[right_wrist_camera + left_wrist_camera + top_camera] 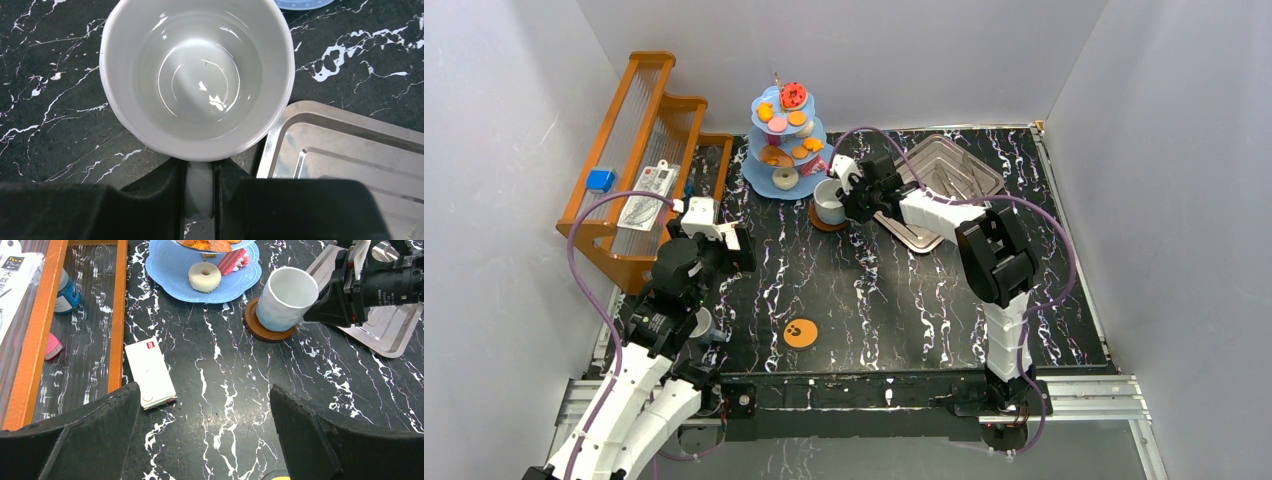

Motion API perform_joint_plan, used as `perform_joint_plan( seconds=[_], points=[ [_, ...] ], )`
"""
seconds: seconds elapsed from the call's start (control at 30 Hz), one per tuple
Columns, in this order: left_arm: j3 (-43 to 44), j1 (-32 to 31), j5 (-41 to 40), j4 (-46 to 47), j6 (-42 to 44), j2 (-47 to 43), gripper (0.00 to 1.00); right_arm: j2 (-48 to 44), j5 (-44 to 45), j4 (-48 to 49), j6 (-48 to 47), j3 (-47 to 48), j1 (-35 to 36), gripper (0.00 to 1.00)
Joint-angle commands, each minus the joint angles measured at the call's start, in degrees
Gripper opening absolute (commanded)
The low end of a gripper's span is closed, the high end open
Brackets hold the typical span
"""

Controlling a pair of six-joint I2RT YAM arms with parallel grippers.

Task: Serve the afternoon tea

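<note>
Within right pincer (199,172), mug (197,75) handle, apparently clamped

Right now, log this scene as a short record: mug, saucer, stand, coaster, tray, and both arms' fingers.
mug: white, empty, over the saucer, beside the stand
saucer: brown, round, under the mug
stand: light blue, three tiers, pastries on each; white donut on the bottom tier
coaster: orange, paw print, nothing on it, near the front edge
tray: silver, to the right of the mug
right fingers: shut on the mug's handle
left fingers: wide open, holding nothing
</note>
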Motion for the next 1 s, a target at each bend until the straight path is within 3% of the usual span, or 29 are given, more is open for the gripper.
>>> perform_joint_plan(
  seconds=[0.0,0.13,0.4,0.53,0.67,0.97],
  points=[
    [1.14,-0.24,-0.87,0.89,-0.05,-0.81,0.98,-0.65,-2.65,4.67,-0.45,3.59,-0.04,0.14],
    [1.29,-0.24,-0.95,0.7,0.04,-0.56,0.98,-0.1,-2.92,4.67,0.37,4.27,-0.18,0.22],
    [1.11,-0.24,-1.01,1.0,-0.05,-0.34,0.98,-1.7,-0.31,0.7,1.76,4.33,-0.17,0.62],
    [1.17,-0.24,-0.45,0.94,-0.17,0.22,0.98,-5.64,0.86,0.21,2.65,1.64,-0.14,0.74],
    [1.08,-0.24,-1.07,1.0,-0.53,0.54,0.98,-11.37,0.94,-0.03,5.27,-2.22,-0.14,0.97],
    [4.95,-0.24,0.76,-1.72,-10.78,6.55,0.98,-21.16,0.96,-5.07,14.7,-6.54,-0.11,0.99]
  ],
)
